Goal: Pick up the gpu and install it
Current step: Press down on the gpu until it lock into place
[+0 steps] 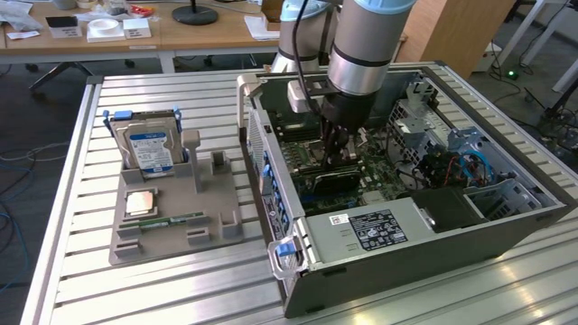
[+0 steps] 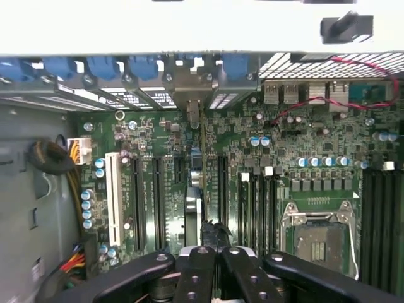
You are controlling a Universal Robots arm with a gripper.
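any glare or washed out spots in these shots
Exterior view: sunlight glares off the slatted table, strongest near the front edge. Wrist view: the band above the blue clips is blown out white; the motherboard below is evenly lit and legible.

Wood desks (image 1: pixel 181 34) behind; slatted metal table (image 1: pixel 162 284); dark floor.

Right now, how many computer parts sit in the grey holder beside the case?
3: a hard drive standing upright at the back, a processor chip lying flat in front of it, and a memory stick lying nearer still. None seem hidden.
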